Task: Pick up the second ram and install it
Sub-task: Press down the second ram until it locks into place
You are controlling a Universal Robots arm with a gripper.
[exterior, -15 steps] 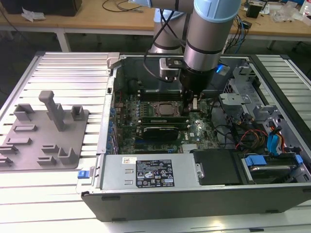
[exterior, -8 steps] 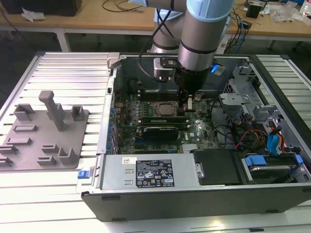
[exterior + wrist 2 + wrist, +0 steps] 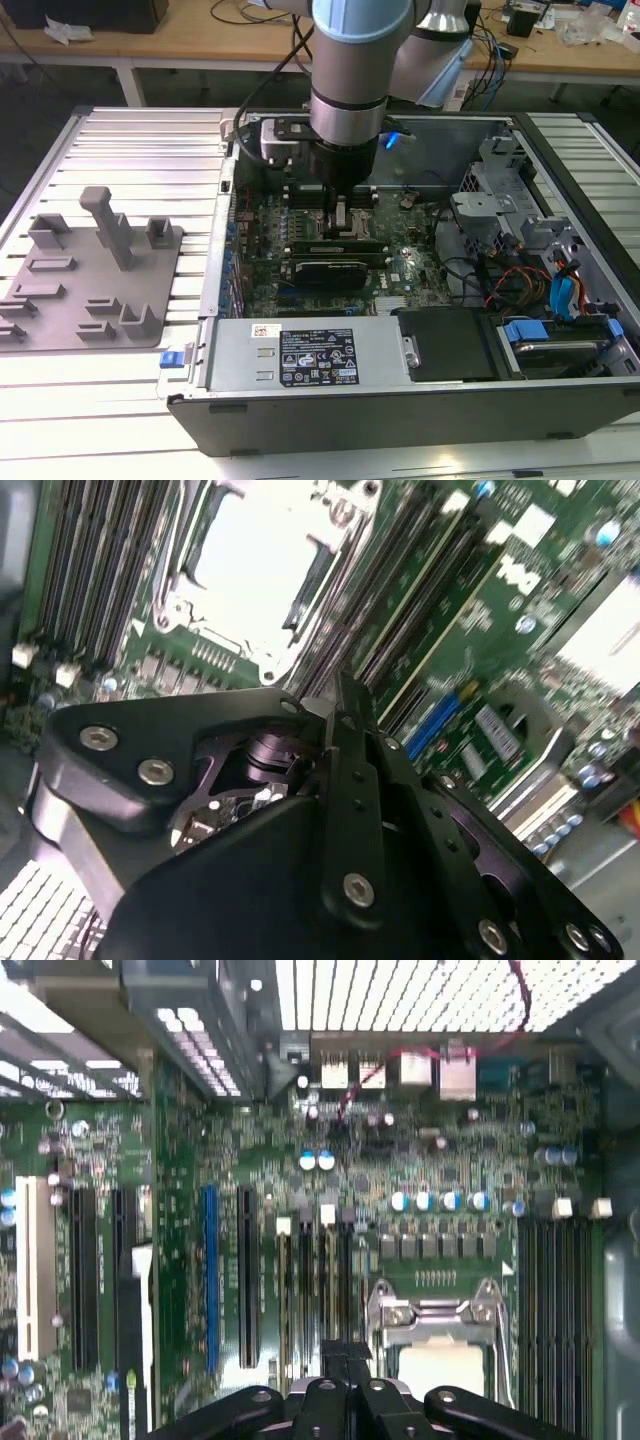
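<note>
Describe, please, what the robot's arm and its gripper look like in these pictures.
In the exterior view the arm is a thick silver-grey metal cylinder with a pale blue cap at its joint, and black cables run along it. Below it sits a black wrist block with a small blue light beside it. In the second wrist view the gripper is matte black, built of angular plates and flat linkage bars fastened with silver screws.

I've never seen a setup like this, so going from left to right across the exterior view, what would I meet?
Grey fixture tray → robot arm with its gripper down over the motherboard → grey drive cage → blue-tabbed drive bay.
</note>
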